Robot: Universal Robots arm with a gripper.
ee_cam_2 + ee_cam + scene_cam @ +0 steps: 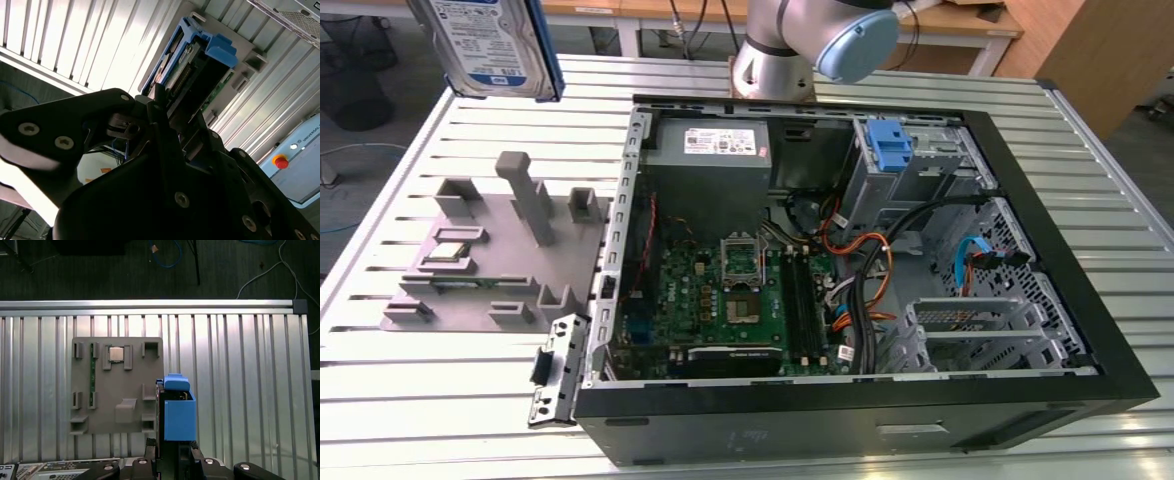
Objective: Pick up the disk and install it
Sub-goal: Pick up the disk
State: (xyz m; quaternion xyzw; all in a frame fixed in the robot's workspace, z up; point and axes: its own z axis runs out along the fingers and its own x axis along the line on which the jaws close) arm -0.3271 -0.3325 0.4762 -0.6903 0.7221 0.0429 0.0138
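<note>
The disk hangs upright high over the table's far corner at the exterior view's left, its white-and-blue label facing the camera. In the first wrist view the disk is seen edge-on, its blue rail uppermost, above the edge of a grey holder. My gripper is shut on the disk's end. The second wrist view shows the black fingers clamped on the disk, with its connector edge and blue rail pointing away. The open computer case lies on the table, a blue latch at its drive bay.
A grey slotted holder with a chip and a memory stick lies on the ribbed metal table, at the exterior view's left of the case. The arm's base stands behind the case. Cables, a motherboard and a power-supply box sit inside the case.
</note>
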